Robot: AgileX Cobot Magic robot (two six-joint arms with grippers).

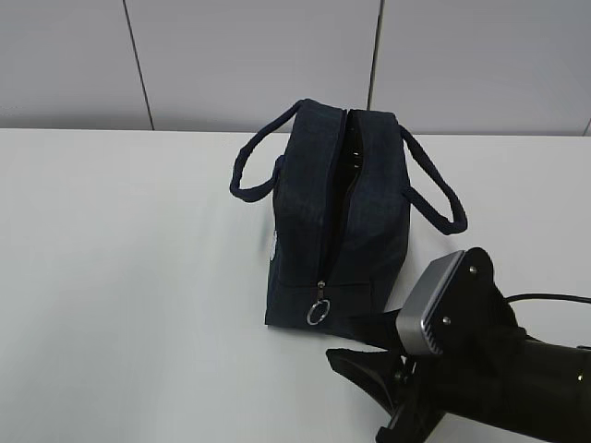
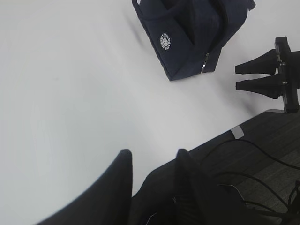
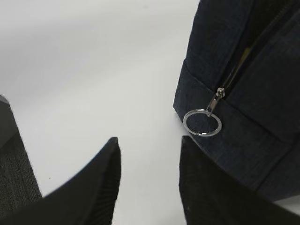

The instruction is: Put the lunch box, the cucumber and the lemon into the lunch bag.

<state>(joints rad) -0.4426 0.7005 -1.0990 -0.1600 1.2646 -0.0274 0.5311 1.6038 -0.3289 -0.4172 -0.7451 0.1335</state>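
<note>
The dark navy lunch bag (image 1: 342, 231) stands on the white table, its top zipper gaping along the length and the silver ring pull (image 1: 319, 314) hanging at the near end. The right wrist view shows that ring pull (image 3: 202, 122) just beyond my right gripper (image 3: 149, 140), which is open with only bare table between its fingers. A thin yellow strip shows inside the zipper gap; I cannot tell what it is. The lunch box, the cucumber and the lemon are otherwise out of view. My left gripper (image 2: 153, 152) is open and empty, far from the bag (image 2: 187, 42), near the table edge.
The white table (image 1: 129, 277) stretches bare to the left of the bag, with a grey panelled wall behind it. In the left wrist view the table edge runs diagonally, and beyond it lies dark floor with cables (image 2: 262, 173). The right gripper (image 2: 237, 77) shows there beside the bag.
</note>
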